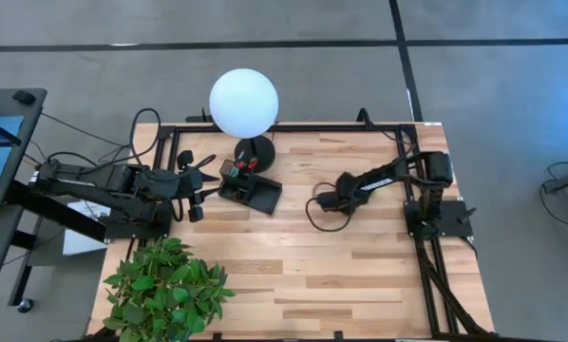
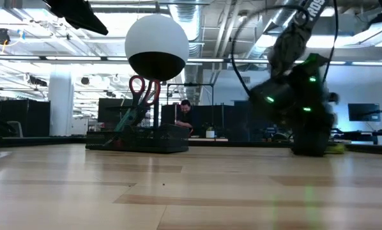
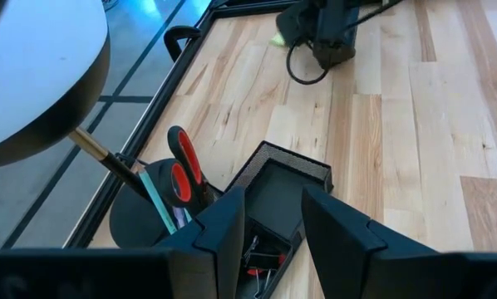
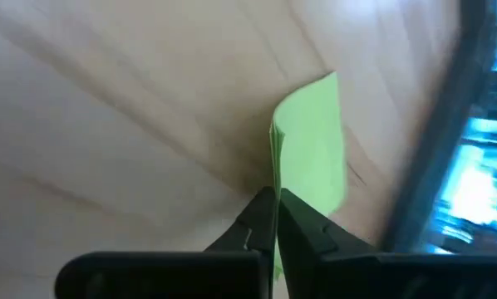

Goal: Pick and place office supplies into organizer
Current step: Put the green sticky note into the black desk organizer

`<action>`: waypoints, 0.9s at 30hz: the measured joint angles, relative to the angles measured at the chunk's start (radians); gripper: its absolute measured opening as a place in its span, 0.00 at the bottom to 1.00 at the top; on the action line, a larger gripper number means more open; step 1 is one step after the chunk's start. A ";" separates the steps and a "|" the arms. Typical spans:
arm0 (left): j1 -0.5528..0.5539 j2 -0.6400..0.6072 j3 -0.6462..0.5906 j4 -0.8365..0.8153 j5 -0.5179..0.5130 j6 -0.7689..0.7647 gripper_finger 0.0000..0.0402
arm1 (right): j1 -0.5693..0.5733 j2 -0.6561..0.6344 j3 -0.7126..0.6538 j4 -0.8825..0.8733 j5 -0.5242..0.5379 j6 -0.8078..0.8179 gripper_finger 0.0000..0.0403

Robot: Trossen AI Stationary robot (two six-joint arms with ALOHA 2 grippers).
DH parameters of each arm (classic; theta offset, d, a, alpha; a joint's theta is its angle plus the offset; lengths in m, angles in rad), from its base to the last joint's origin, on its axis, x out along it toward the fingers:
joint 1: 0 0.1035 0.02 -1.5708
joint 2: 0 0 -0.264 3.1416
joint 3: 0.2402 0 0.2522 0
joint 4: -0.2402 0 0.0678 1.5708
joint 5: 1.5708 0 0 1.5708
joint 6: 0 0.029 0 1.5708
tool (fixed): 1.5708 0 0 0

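Seen from above, a wooden counter (image 1: 360,275) carries the black organizer (image 1: 254,193), just ahead of the left pincer (image 1: 204,180), whose fingers stand apart and empty. The right pincer (image 1: 323,200) lies low on the counter, well apart from the organizer on its far side; the pad it holds is hidden here. A white globe lamp (image 1: 244,103) stands just behind the organizer, and a leafy plant (image 1: 165,287) sits to one side of the left arm.

From counter height, the red-handled scissors (image 2: 142,89) stand upright in the organizer, handles up, long axis vertical, probably so they fit the narrow slot. The right arm is a dark blur beside it.

The left wrist view looks past its own parted fingers (image 3: 223,237) down into the organizer; scissors and a light-green pen (image 3: 157,199) lean in the compartment beyond them.

The right wrist view shows that pincer clamped on the edge of the lime-green sticky-note pad (image 4: 311,141). The pad stands on edge, its long axis running straight away from the fingertips, likely gripped by the edge so it lifts off the counter.
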 joint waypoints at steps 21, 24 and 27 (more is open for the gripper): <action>0.000 0.000 0.000 0.000 0.000 0.000 0.29 | 0.287 -0.004 0.488 0.621 0.245 -0.303 0.00; 0.000 0.000 0.000 0.000 0.000 0.000 0.29 | 0.272 -0.004 0.489 0.766 0.218 -0.392 0.00; 0.000 0.000 0.000 0.000 0.000 0.000 0.29 | 0.252 0.000 0.489 0.796 0.185 -0.398 0.00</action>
